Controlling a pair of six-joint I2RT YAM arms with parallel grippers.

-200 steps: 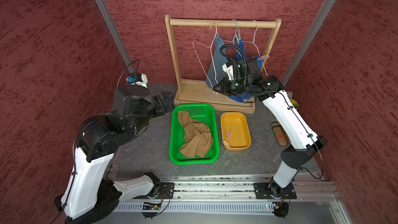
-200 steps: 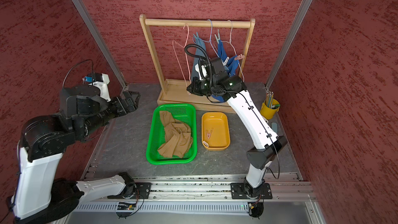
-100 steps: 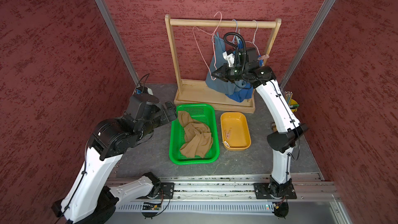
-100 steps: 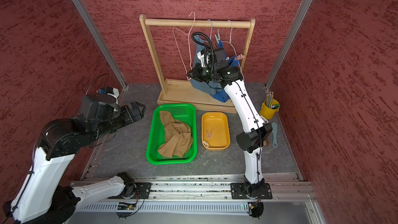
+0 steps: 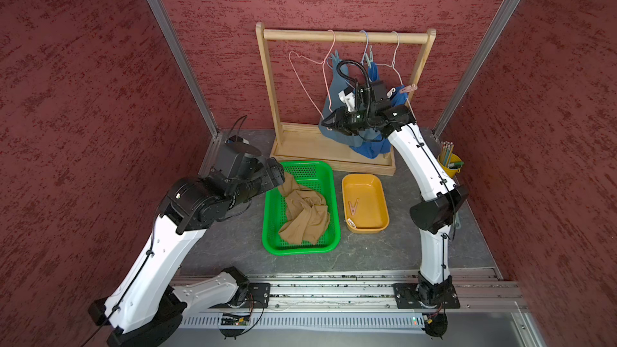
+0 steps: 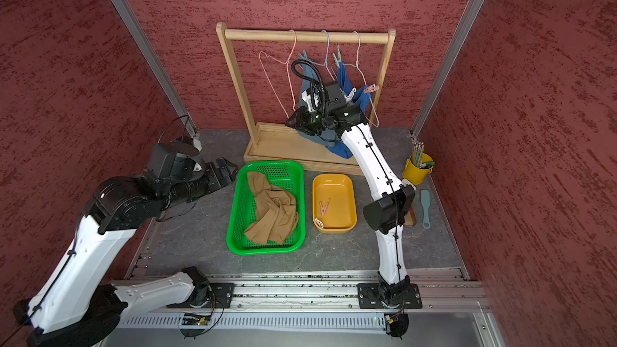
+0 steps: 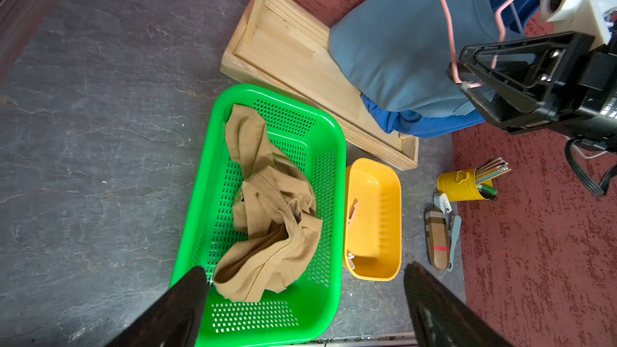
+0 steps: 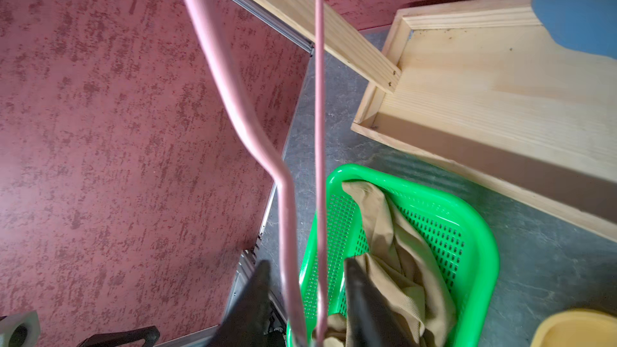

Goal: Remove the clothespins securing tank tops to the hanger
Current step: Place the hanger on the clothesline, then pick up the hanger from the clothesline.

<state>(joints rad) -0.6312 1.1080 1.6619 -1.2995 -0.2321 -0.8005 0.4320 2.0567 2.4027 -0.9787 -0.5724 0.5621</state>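
An empty pink hanger (image 5: 310,71) hangs on the wooden rack (image 5: 344,36). My right gripper (image 5: 325,121) stands at its lower corner, open, and the pink wire (image 8: 283,195) runs loose between the fingers. Behind it hang the grey-blue tank top (image 7: 400,45) and the royal blue one (image 5: 370,152). A teal clothespin (image 5: 368,58) sits on the blue hanger and a pink clothespin (image 5: 408,88) on the white hanger. The tan tank top (image 5: 305,215) lies in the green basket (image 5: 300,249). My left gripper (image 6: 230,170) hovers open by the basket's left rim, holding nothing.
A yellow tray (image 5: 367,228) right of the basket holds a pink clothespin (image 5: 354,206) and a white one (image 5: 351,222). A yellow cup of pencils (image 5: 449,163) and a grey tool (image 6: 425,206) sit at the right edge. Red walls close in on three sides.
The pink hanger's hook has come down onto the rack's bar, and my right gripper has opened around its wire. My left arm has swung right, toward the green basket.
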